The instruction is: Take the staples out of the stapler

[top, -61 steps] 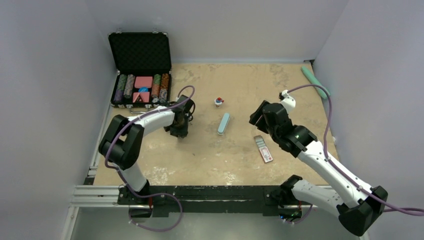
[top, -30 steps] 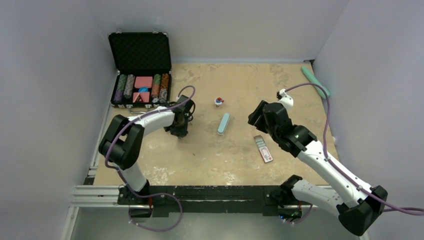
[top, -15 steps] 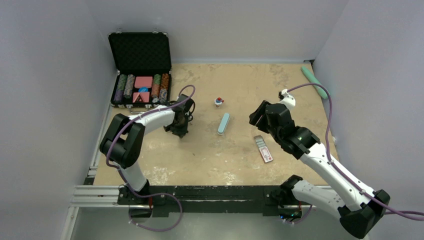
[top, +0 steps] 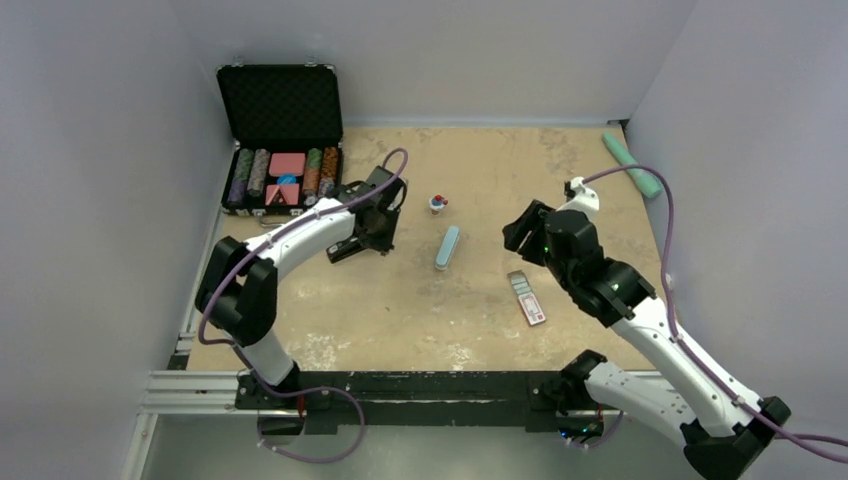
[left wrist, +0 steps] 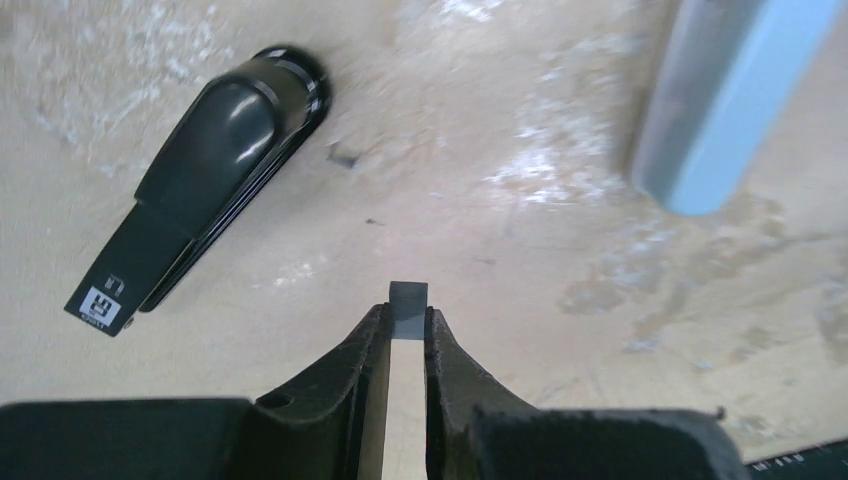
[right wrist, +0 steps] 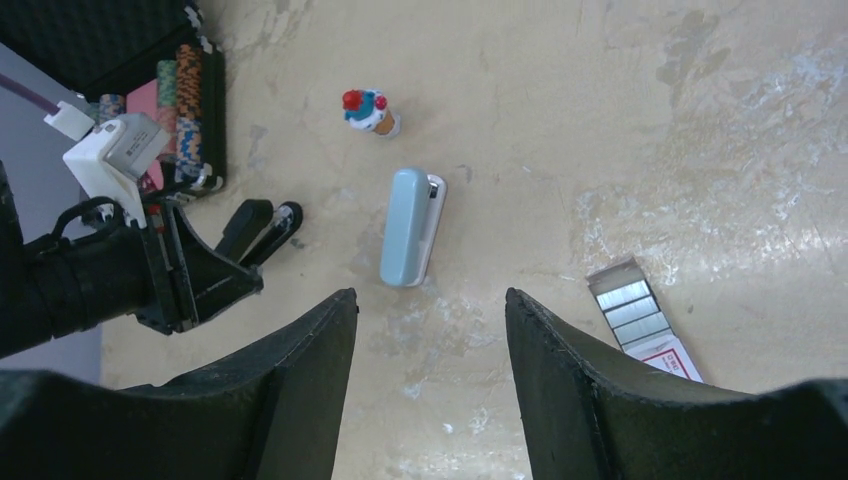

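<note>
The black stapler (top: 343,250) lies on the table, left of centre; it also shows in the left wrist view (left wrist: 200,185) and the right wrist view (right wrist: 262,225). My left gripper (top: 372,240) hangs just right of it, above the table. In the left wrist view, this gripper (left wrist: 407,312) is shut on the staples (left wrist: 407,295), a short grey strip sticking out past the fingertips. My right gripper (top: 522,232) is open and empty, raised over the table's right half, and its wrist view (right wrist: 430,300) looks down on the things on the table.
A pale blue-grey bar (top: 447,247) lies at mid-table, with a small red-and-blue toy (top: 437,203) behind it. A red-and-white packet (top: 527,297) lies at the right. An open black case of chips (top: 283,165) stands at the back left. A green stick (top: 630,163) lies at the back right.
My left gripper has lifted off the stapler and moved up and to the right, carrying the staples strip. The stapler now lies uncovered. My right arm has drifted slightly right.
</note>
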You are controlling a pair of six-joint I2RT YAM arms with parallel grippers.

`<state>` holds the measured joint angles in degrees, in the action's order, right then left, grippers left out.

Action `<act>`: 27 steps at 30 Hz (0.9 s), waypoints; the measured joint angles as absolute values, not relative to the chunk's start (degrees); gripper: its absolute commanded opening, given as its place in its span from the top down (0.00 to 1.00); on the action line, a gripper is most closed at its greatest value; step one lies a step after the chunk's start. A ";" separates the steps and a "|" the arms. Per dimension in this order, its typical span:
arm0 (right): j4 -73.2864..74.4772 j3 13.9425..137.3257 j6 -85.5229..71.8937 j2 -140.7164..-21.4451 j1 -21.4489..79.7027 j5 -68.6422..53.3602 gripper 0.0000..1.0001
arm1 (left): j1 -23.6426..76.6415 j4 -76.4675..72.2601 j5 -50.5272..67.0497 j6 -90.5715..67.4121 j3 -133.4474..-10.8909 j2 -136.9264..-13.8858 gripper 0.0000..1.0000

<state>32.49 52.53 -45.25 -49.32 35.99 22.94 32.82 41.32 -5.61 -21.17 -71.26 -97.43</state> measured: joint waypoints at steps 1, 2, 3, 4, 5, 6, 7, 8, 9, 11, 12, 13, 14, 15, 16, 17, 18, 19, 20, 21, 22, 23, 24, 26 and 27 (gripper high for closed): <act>32.56 52.82 -44.88 -48.69 35.99 22.98 0.40 | 33.15 41.47 -4.60 -20.69 -72.42 -96.88 0.88; 32.60 53.15 -44.49 -47.99 35.99 23.05 0.40 | 33.47 41.58 -3.42 -20.23 -73.63 -96.44 0.88; 32.62 53.52 -44.10 -47.31 35.99 23.20 0.40 | 33.74 41.67 -2.37 -19.79 -74.72 -96.23 0.88; 32.60 53.93 -43.70 -46.68 35.99 23.38 0.40 | 34.13 41.74 -1.13 -19.18 -76.27 -96.18 0.89; 32.69 54.46 -43.33 -46.06 35.99 23.68 0.39 | 34.63 41.71 -0.12 -18.55 -77.62 -96.20 0.89; 32.86 55.09 -42.98 -45.47 35.99 24.40 0.39 | 35.31 41.82 0.73 -17.91 -78.96 -96.31 0.89; 33.21 55.68 -42.89 -45.10 35.99 25.02 0.37 | 35.97 42.02 1.50 -17.28 -80.18 -96.47 0.89; 33.76 56.55 -42.81 -44.60 35.99 26.22 0.33 | 37.17 42.52 2.44 -16.43 -82.26 -96.97 0.89; 34.26 57.36 -42.85 -44.23 35.99 27.18 0.29 | 38.39 42.57 3.38 -15.55 -84.03 -97.67 0.89; 35.64 58.94 -43.13 -43.68 35.99 29.41 0.18 | 40.82 42.81 5.48 -14.02 -87.96 -99.66 0.89; 36.38 59.79 -43.31 -43.27 35.99 30.74 0.08 | 42.00 42.94 6.59 -13.32 -90.06 -101.01 0.89; 36.73 60.27 -43.46 -42.94 35.99 31.40 0.02 | 42.78 42.96 7.46 -12.64 -91.66 -102.21 0.89; 37.08 60.82 -43.42 -42.54 35.97 32.45 0.01 | 43.86 43.46 8.58 -11.90 -93.93 -103.90 0.89; 37.32 61.23 -43.42 -42.33 35.94 33.12 0.01 | 44.82 43.66 9.63 -11.09 -96.29 -105.78 0.89; 37.56 61.60 -43.27 -42.26 35.94 33.63 0.01 | 45.71 43.88 10.61 -10.28 -98.65 -107.83 0.89; 37.85 62.04 -43.07 -42.26 35.92 33.85 0.01 | 46.35 44.10 11.29 -9.67 -100.40 -109.38 0.89; 38.02 62.59 -42.85 -42.35 35.92 33.98 0.01 | 47.05 44.45 11.99 -8.97 -102.50 -111.35 0.89; 38.13 63.18 -42.59 -42.50 35.92 33.95 0.01 | 47.68 44.91 12.53 -8.27 -104.62 -113.30 0.89; 38.13 63.75 -42.28 -42.72 35.92 33.95 0.01 | 48.27 45.34 13.15 -7.64 -106.83 -115.39 0.89; 38.09 64.23 -41.98 -42.87 35.92 33.93 0.01 | 48.80 45.67 13.58 -7.09 -108.81 -117.30 0.89; 38.11 64.60 -41.69 -43.07 35.92 33.93 0.01 | 49.17 45.65 13.82 -6.59 -110.08 -118.63 0.89; 38.09 64.88 -41.36 -43.13 35.92 33.91 0.01 | 49.60 45.93 14.00 -6.20 -111.66 -120.25 0.90; 38.09 65.06 -41.12 -43.13 35.92 33.91 0.01 | 50.02 45.95 14.20 -5.78 -113.14 -121.69 0.90; 38.09 65.25 -40.64 -43.13 35.92 33.85 0.01 | 50.85 45.98 14.06 -4.95 -115.48 -124.16 0.91; 38.09 65.30 -40.40 -43.13 35.92 33.85 0.01 | 51.16 45.91 13.91 -4.78 -116.40 -125.08 0.91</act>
